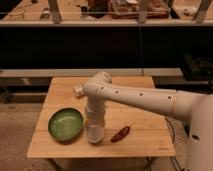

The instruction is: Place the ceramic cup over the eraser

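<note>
The white ceramic cup (94,133) stands on the wooden table (145,105) between the green bowl and the chili-shaped thing, right under my wrist. My gripper (94,125) points straight down onto the cup from above. The eraser lies farther back on the table.
A green bowl (65,124) sits just left of the cup. A reddish-brown chili-shaped thing (120,133) lies just right of it. A dark shelf unit (110,45) stands behind the table. The table's front edge is close to the cup.
</note>
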`<state>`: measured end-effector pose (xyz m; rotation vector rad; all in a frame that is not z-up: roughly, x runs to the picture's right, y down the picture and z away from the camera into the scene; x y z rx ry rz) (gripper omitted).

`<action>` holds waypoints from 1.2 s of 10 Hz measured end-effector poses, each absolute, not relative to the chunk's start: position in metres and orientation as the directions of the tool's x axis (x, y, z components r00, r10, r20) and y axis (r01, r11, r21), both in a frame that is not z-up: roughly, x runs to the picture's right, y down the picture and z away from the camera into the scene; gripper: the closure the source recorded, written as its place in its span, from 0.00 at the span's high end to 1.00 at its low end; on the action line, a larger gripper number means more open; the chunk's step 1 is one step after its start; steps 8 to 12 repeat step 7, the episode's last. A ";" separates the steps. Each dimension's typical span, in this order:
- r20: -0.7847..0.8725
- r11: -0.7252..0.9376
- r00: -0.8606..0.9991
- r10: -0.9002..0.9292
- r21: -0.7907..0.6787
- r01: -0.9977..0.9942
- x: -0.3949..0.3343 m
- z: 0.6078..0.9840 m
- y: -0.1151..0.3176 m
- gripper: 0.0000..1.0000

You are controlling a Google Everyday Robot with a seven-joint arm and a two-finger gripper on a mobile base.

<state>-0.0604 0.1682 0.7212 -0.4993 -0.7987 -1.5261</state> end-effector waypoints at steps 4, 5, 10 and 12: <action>0.718 0.014 -0.123 -0.686 0.181 0.983 -0.056 0.707 0.161 0.80; 0.720 0.016 -0.121 -0.684 0.181 0.983 -0.056 0.708 0.162 0.80; 0.720 0.024 -0.118 -0.684 0.184 0.983 -0.055 0.707 0.164 0.80; 0.720 0.024 -0.118 -0.684 0.184 0.983 -0.055 0.707 0.164 0.80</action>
